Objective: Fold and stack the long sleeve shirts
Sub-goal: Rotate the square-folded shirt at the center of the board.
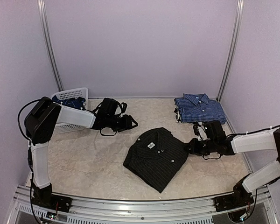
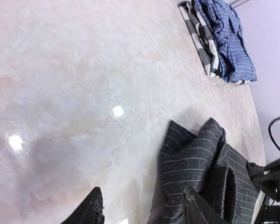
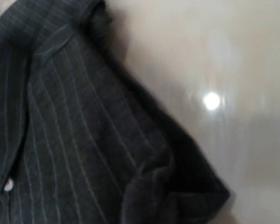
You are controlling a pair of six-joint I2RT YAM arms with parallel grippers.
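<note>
Black pinstriped collared shirt (image 1: pixel 155 157) lay folded at the centre of the pale marbled counter (image 1: pixel 84 158). Left fingers (image 1: pixel 129 123) stood spread and empty, near its left. Right fingers (image 1: pixel 188 146) were at its right edge, closure not discernible. Folding judged done. Stacking onto the far-right blue-checked folded shirt (image 1: pixel 199 108) needs a two-sided lift.

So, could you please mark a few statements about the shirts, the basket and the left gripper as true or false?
1. The black pinstriped button-up shirt lies folded in the middle of the table. True.
2. The white plastic lattice basket stands at the far left with dark blue cloth in it. True.
3. The blue-and-white checked shirt lies in that basket. False: it lies folded at the table's far right.
4. The left gripper grips the black shirt. False: its jaws stand open over bare table, holding nothing.
</note>
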